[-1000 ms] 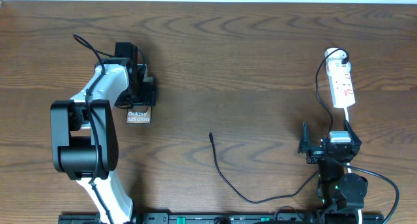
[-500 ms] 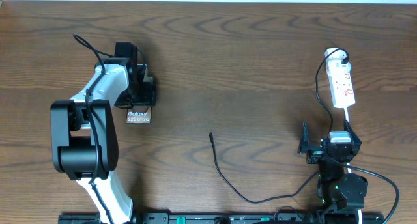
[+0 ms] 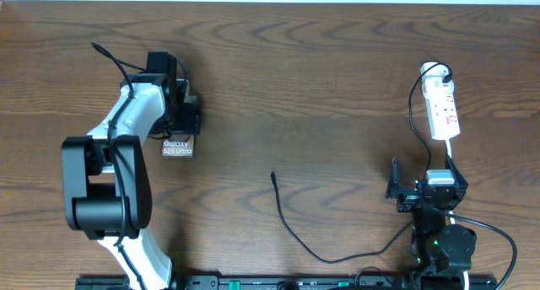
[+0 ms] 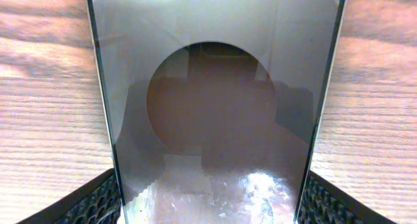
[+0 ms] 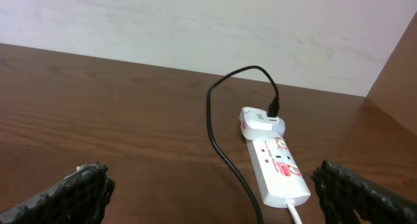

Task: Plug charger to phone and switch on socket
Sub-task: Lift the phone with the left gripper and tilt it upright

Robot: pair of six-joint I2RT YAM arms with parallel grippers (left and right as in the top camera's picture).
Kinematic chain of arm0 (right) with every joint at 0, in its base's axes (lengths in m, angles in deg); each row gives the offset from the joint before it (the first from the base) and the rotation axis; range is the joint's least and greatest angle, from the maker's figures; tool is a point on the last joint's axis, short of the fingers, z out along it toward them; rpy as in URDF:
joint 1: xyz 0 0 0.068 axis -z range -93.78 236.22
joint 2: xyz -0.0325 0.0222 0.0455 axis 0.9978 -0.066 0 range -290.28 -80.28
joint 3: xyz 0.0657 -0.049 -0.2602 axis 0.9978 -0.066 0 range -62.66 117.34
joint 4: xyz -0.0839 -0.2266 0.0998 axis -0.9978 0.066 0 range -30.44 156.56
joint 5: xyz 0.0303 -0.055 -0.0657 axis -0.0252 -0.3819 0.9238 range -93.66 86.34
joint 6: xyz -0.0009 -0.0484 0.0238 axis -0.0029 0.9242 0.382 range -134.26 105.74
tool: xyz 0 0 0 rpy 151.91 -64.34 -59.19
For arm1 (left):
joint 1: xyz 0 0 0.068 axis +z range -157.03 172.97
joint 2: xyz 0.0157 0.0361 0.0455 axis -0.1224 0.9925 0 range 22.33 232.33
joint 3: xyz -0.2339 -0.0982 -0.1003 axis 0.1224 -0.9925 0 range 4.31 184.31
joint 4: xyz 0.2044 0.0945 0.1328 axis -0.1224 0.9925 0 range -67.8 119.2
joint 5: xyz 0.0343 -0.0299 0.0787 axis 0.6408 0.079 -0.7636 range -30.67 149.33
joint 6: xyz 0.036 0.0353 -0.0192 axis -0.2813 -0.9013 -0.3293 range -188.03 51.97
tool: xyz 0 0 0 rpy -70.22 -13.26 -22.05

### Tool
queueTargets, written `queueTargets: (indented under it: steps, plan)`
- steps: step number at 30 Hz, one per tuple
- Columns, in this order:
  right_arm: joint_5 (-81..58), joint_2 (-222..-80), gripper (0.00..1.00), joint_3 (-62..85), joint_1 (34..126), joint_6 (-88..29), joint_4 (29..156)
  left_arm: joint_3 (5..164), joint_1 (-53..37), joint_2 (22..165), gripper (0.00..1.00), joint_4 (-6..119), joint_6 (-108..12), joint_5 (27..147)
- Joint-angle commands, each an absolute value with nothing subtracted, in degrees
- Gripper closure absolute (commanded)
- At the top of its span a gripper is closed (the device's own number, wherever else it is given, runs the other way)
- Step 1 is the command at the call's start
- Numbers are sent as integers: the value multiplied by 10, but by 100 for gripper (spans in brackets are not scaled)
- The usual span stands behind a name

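My left gripper (image 3: 180,130) is shut on the phone (image 3: 178,147), a dark-brown slab with white "Galaxy" lettering, at the left of the table. In the left wrist view the phone (image 4: 208,107) fills the frame between the two fingers (image 4: 208,208), its dark oval showing. The charger cable's plug tip (image 3: 273,175) lies free mid-table; the thin black cable (image 3: 337,259) loops along the front and runs up to the white plug head (image 3: 434,71) in the socket (image 3: 444,111). My right gripper (image 3: 423,177) is open and empty, just in front of the socket (image 5: 279,165).
The socket's white lead (image 3: 450,148) runs back toward the right arm's base (image 3: 439,244). A wall (image 5: 195,28) stands behind the table's far edge. The left arm (image 3: 105,180) covers the table's left front.
My left gripper has shifted slightly toward the far side with the phone in it. The right arm and the cable have not moved.
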State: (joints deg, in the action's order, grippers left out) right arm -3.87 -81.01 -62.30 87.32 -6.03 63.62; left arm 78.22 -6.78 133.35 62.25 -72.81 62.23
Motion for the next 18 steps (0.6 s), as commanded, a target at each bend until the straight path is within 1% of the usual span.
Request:
queueTargets:
  steps: [1,6,10,13,16,18]
  plan:
    - [-36,-808,1,-623,876,-54,639,788,-67,1304,93,624,-734,614]
    - [-36,-808,1,-623,876,-54,639,788,-67,1301,93,630,-734,617]
    - [-36,-808,1,-623,876,-54,639,791,-67,1301,93,636,-734,661]
    - [-36,-808,1,-623,876,-54,639,800,-67,1300,93,637,-734,725]
    - [-36,-808,1,-623,876,-54,639,818,-67,1299,93,640,-734,815]
    - [-36,-808,1,-623,876,-54,639,837,-67,1299,93,646,-733,897]
